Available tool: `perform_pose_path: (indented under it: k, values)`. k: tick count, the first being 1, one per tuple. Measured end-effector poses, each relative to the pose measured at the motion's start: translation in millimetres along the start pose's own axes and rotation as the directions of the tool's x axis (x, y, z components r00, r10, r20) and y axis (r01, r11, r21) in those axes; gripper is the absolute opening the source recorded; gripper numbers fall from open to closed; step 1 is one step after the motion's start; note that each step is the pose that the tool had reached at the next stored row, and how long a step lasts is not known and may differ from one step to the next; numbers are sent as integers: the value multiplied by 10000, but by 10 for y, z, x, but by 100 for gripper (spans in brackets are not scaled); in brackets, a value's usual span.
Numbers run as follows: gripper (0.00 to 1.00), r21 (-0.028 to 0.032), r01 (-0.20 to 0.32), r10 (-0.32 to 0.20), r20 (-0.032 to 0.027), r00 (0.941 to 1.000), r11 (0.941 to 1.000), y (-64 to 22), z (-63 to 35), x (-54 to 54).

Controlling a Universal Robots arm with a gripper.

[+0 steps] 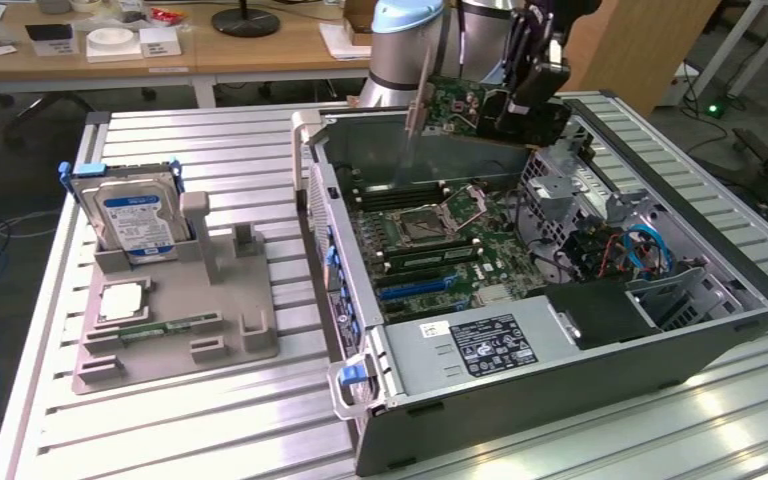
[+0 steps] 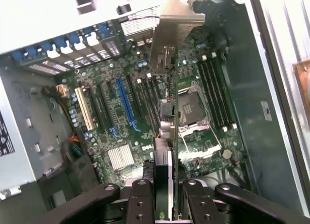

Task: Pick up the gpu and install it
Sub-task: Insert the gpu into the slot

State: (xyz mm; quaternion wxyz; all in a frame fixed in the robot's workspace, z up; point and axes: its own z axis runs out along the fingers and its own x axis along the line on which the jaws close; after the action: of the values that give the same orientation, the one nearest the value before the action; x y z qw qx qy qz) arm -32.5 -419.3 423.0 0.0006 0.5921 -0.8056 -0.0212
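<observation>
Green-backed gpu (image 1: pixel 464 105) is up, clamped in my gripper (image 2: pixel 167 185) above the open pc case (image 1: pixel 558 400). Not seated yet; it hangs clear of the mobo slots (image 2: pixel 127 105).

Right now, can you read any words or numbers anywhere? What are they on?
No text can be read clearly.
hard drive, blue label: print too blurred to read.
power supply, black label: white print too small to read.
motherboard: tiny white markings, unreadable.
gpu: nothing readable.
</observation>
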Motion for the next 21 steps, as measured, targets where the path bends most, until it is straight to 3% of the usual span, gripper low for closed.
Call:
perform_pose_path:
  k: [3,4,7,8,13,21]
  values:
    - [27,23,408,-408,-4,9992,9992,0,9,0]
    - [27,81,455,-455,7,9990,9989,0,11,1]
    - [27,421,553,-557,94,9984,9976,1,17,1]
    - [27,486,610,-616,114,9980,9970,1,20,1]
    - [27,474,1414,-1420,94,9898,9888,1,68,3]
    - [27,463,1740,-1745,83,9846,9837,57,131,33]
